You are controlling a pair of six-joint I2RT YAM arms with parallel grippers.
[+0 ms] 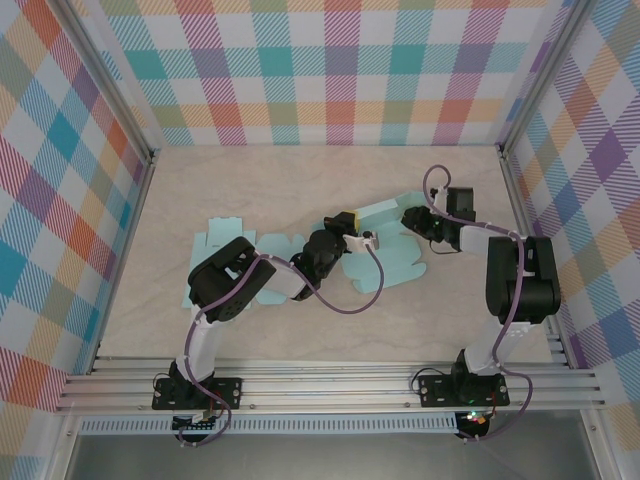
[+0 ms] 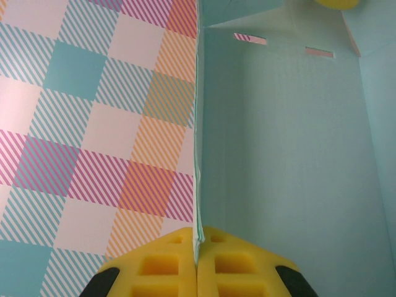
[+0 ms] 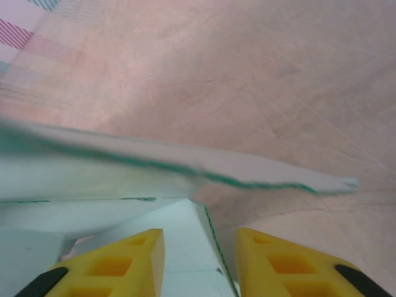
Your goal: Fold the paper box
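Note:
The paper box (image 1: 392, 262) is a pale teal cut sheet lying mid-table, partly raised at its far end. My left gripper (image 1: 345, 222) is above its middle, and in the left wrist view the yellow fingers (image 2: 167, 272) are pressed together on the thin edge of an upright panel (image 2: 284, 154). My right gripper (image 1: 413, 220) is at the sheet's far right corner. In the right wrist view its gripper (image 3: 200, 253) is open, with a white-teal flap (image 3: 185, 247) lying between the fingers (image 3: 272, 257) and touching neither. A lifted, blurred flap edge (image 3: 185, 167) crosses in front.
More flat teal card (image 1: 225, 240) lies to the left, under the left arm. A purple cable (image 1: 372, 278) loops over the sheet. Plaid walls (image 1: 330, 70) enclose the beige table (image 1: 250, 180) on three sides, and aluminium rails (image 1: 330, 385) run along the near edge.

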